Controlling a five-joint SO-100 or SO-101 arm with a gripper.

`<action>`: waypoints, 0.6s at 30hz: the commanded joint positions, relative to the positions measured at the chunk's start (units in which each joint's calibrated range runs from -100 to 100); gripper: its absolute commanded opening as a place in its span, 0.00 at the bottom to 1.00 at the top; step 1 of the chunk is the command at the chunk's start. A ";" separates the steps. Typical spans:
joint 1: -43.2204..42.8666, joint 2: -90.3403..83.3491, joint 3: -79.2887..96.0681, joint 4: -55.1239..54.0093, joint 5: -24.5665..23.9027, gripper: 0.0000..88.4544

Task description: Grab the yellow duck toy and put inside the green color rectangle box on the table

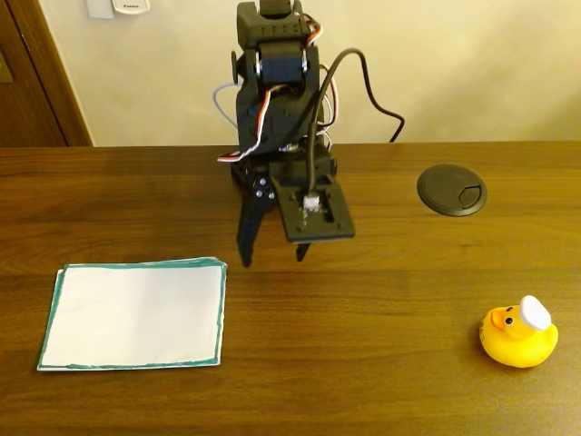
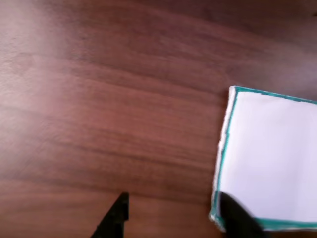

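Sitting well apart from gripper [image 1: 272, 261]: yellow duck toy [image 1: 518, 335].

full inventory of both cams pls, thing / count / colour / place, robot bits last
yellow duck toy: 1, yellow with white cap and orange beak, on the table at lower right of the fixed view.
green-bordered paper sheet: 1, white with a green edge, flat at lower left of the fixed view; its corner shows at right in the wrist view.
round disc: 1, dark grey, set in the tabletop right of the arm.
table: 1, dark brown wood.
wall: 1, cream, behind the table.
door frame: 1, dark brown, upper left.
arm: 1, black with cables, back centre.
gripper: 1, black, open, empty, tips pointing down at the table.
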 commanded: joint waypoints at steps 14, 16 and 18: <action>-36.08 47.22 -38.77 -3.86 -2.00 0.50; -40.35 54.90 -42.50 -4.54 -2.20 0.50; -43.40 61.45 -45.87 -6.16 -2.00 0.50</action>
